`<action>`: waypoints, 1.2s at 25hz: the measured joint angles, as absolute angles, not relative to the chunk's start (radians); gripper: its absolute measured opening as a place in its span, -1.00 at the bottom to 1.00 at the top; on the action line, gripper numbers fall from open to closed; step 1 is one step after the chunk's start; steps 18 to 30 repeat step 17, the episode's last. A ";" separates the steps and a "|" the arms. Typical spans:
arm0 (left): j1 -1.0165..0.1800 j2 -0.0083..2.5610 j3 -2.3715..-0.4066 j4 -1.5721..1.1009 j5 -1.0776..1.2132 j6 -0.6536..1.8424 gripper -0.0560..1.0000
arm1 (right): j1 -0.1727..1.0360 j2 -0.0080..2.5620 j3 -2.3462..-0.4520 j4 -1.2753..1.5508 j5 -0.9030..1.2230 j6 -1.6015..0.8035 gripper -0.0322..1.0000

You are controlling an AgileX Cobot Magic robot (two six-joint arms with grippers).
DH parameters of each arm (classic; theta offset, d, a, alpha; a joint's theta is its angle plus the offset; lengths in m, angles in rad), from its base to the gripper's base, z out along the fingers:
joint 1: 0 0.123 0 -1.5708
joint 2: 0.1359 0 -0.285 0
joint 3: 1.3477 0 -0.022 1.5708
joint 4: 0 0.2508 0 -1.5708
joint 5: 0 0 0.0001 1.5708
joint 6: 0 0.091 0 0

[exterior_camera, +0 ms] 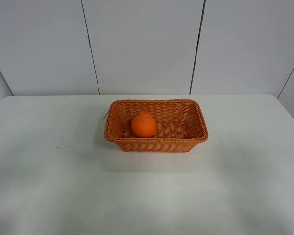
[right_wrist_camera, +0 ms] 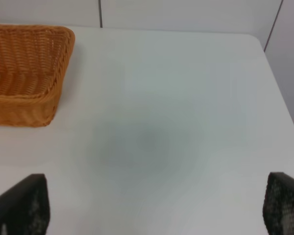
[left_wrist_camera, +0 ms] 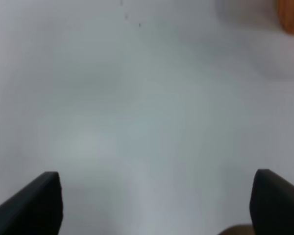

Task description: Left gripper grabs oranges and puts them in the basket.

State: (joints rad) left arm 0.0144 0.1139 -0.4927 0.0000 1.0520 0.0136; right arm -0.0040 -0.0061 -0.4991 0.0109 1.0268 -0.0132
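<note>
The orange, bright with a knob top, sits inside the woven wicker basket at the middle of the white table, toward the basket's left half. Neither arm shows in the exterior high view. In the left wrist view my left gripper is open and empty over bare table, its fingertips wide apart; a corner of the basket shows at the edge. In the right wrist view my right gripper is open and empty, with the basket off to one side.
The white table ends at a white panelled wall behind the basket. A few small dark specks lie on the table left of the basket.
</note>
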 joint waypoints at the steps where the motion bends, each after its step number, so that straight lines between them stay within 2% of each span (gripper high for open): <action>1: 0.014 0.091 -0.493 0.000 1.052 0.013 0.76 | -0.004 -0.006 -0.499 0.011 1.027 -0.013 0.41; 6: 0.014 -0.003 -0.493 0.000 1.054 0.006 0.76 | -0.004 -0.006 -0.499 0.011 1.027 -0.013 0.41; 30: 0.014 -0.006 -0.493 0.000 1.053 0.000 0.75 | -0.004 -0.006 -0.499 0.011 1.027 -0.013 0.41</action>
